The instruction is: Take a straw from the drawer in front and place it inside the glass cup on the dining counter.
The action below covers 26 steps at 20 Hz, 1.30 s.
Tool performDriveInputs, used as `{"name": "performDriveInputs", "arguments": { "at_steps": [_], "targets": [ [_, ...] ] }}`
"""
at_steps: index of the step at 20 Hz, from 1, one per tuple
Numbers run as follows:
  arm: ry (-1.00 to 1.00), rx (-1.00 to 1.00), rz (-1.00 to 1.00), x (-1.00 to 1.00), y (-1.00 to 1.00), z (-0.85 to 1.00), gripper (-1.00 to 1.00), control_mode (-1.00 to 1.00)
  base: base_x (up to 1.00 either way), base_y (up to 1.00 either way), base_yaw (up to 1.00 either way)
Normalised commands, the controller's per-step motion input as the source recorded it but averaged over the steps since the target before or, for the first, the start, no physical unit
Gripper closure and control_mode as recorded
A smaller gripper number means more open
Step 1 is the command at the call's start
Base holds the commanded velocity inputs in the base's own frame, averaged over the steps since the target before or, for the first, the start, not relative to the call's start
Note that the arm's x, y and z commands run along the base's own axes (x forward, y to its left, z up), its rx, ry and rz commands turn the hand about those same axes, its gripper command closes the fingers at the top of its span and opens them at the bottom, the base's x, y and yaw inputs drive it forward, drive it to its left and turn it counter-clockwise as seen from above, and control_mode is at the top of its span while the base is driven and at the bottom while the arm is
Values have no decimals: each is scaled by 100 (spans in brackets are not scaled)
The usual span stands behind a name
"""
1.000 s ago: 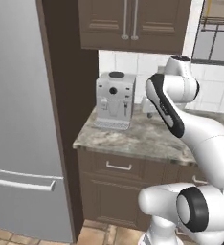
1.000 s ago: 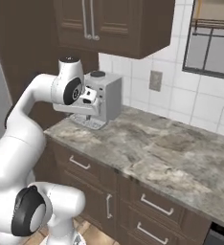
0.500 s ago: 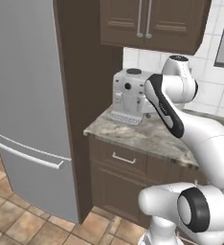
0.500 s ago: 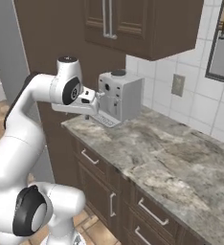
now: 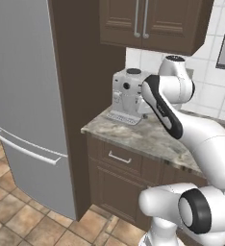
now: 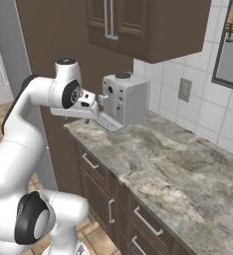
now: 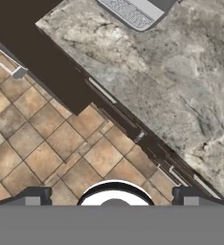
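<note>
Hovering over the marble worktop (image 7: 181, 72) edge, the pincer (image 7: 109, 194) gapes wide (holding nothing).

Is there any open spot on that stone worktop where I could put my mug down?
Yes: the marble worktop lies bare from the coffee machine rightwards, between the tiled wall and the front edge. It is tight only at the machine's corner, where the open gripper hangs.

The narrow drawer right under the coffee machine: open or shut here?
Shut. The drawer front sits flush with the cabinet fronts around it below the marble worktop, its silver handle not pulled forward; the right base view shows the same flush line.
</note>
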Motion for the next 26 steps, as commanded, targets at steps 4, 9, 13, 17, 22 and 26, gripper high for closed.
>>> {"name": "performDriveInputs", "arguments": {
  "at_steps": [4, 9, 13, 17, 22, 26],
  "targets": [
    [0, 0, 0, -1, -6, -2, -100, -100, 0, 0, 0],
    [0, -5, 0, 0, 51, -2, -100, -100, 0, 0, 0],
    [0, -14, 0, 0, 85, -12, -100, -100, 0, 0, 0],
    [0, -21, -2, 0, 82, -23, -100, -100, 0, 0, 0],
    [0, -28, -4, 0, 67, -39, -100, -100, 0, 0, 0],
    [0, -31, -4, 0, 49, -42, -100, -100, 0, 0, 0]
  ]
}}
